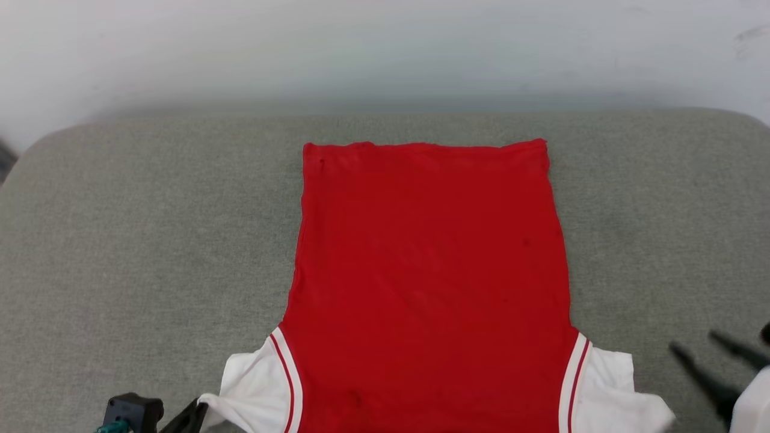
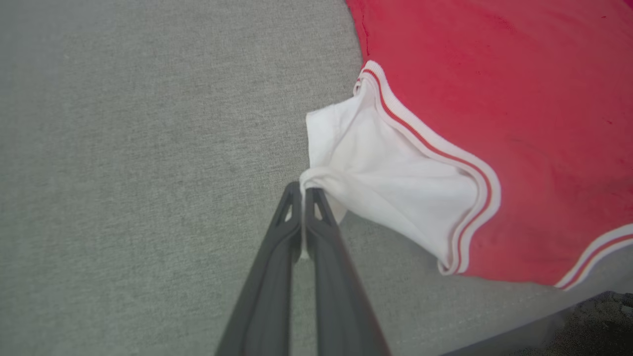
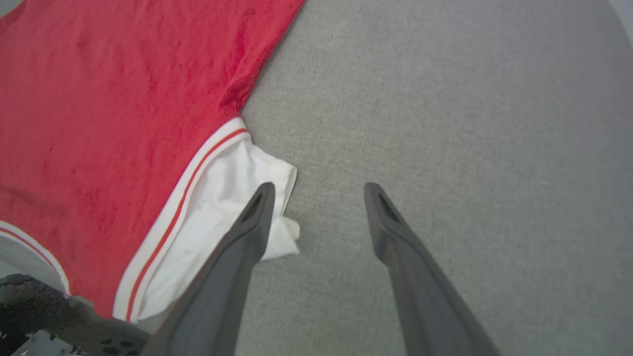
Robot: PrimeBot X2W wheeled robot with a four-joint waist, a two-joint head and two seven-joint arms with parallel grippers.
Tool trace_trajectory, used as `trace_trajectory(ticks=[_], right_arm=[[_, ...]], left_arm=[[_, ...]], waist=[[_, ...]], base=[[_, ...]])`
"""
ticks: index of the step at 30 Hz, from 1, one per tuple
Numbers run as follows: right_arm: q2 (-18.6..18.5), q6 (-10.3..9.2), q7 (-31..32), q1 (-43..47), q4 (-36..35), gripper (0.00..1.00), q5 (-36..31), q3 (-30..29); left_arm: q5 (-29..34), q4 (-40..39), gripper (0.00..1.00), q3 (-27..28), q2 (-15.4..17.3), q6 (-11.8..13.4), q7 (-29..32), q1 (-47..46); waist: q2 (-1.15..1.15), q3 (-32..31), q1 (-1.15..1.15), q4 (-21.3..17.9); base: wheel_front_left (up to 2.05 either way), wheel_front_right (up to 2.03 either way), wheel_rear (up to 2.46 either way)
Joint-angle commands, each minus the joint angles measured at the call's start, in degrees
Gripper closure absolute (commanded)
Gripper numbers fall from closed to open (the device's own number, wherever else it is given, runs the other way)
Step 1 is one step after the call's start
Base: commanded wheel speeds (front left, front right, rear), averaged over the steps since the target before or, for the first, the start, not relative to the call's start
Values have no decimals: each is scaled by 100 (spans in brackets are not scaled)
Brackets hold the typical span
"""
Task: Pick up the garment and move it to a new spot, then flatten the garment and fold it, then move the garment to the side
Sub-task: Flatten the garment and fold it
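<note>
One garment [image 1: 430, 270] sleeve pinched in left gripper [image 2: 302, 189]; right gripper [image 3: 319, 188] parted, just beside

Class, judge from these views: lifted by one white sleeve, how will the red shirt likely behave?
Probably floppy: the white sleeve bunches into folds where the left end effector pinches it. The red shirt looks thin and light, lying flat on the grey cushion, so it would likely drape and drag, not slide stiffly.

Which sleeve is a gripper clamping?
The left sleeve, its corner pinched in the shut left gripper; the right sleeve lies free by the open right gripper.
</note>
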Motion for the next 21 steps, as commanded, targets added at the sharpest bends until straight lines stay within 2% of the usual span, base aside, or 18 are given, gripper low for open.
trace_trajectory(ticks=[1, 6, 11, 16, 21], right_arm=[[-9, -6, 7, -271, -211, 0, -84, -209], [-157, -6, 177, -1179, -781, 0, -258, -888], [-410, -5, 764, -2566, -948, 0, -188, -979], [-683, -6, 1875, -4055, -688, 0, -76, -592], [-771, -5, 3508, -5298, -143, 0, 277, -67]], left_arm=[[54, -70, 100, 51, 32, 60, -42, -105], [290, -324, 100, 196, 74, 175, -49, -356], [548, -574, 100, 320, 27, 242, -58, -657], [815, -767, 100, 393, -102, 293, -70, -936], [1073, -913, 100, 441, -233, 337, -78, -1193]], waist=[[0, 119, 1, 33], [0, 565, 1, 176], [0, 1174, 1, 416], [0, 1769, 1, 694], [0, 2302, 1, 980]], base=[[0, 0, 0], [0, 0, 0], [0, 0, 0], [0, 0, 0], [0, 0, 0]])
